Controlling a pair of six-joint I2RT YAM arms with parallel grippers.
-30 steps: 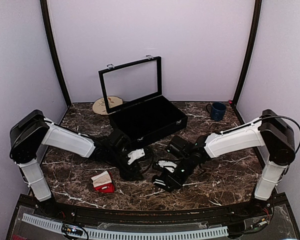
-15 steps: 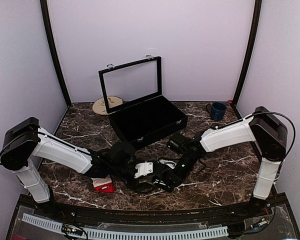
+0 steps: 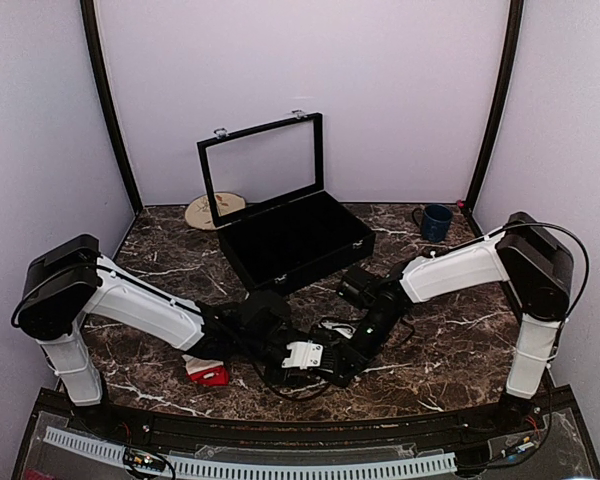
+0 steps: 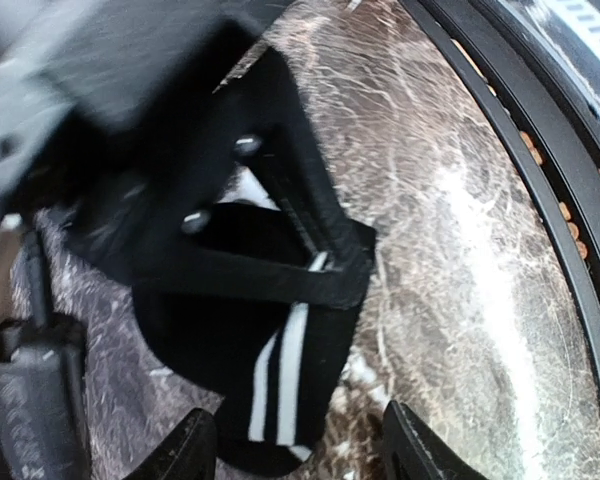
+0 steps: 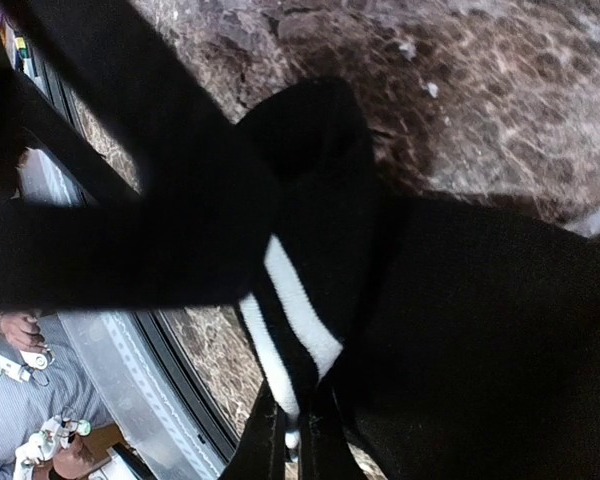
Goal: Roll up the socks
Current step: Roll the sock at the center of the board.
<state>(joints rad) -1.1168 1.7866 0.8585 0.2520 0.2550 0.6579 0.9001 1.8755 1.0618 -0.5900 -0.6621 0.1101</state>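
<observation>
A folded red sock with a cream cuff (image 3: pixel 210 373) lies at the front left of the table, apart from both grippers. A black sock with two white stripes (image 4: pixel 280 370) lies on the marble near the front middle. My right gripper (image 5: pixel 295 445) is shut on its striped cuff (image 5: pixel 295 320). My left gripper (image 4: pixel 302 455) is open, with its fingertips on either side of the striped end, just above the table. In the top view the left gripper (image 3: pixel 308 356) and the right gripper (image 3: pixel 338 362) meet over the black sock, which is mostly hidden there.
An open black case with a glass lid (image 3: pixel 295 240) stands at the back centre. A blue mug (image 3: pixel 436 222) is at the back right and a round wooden disc (image 3: pixel 215 210) at the back left. The black front rail (image 4: pixel 540 200) runs close beside the grippers.
My left arm has swung right and forward, from beside the red sock to the right gripper at the black sock. The right gripper has stayed in place.
</observation>
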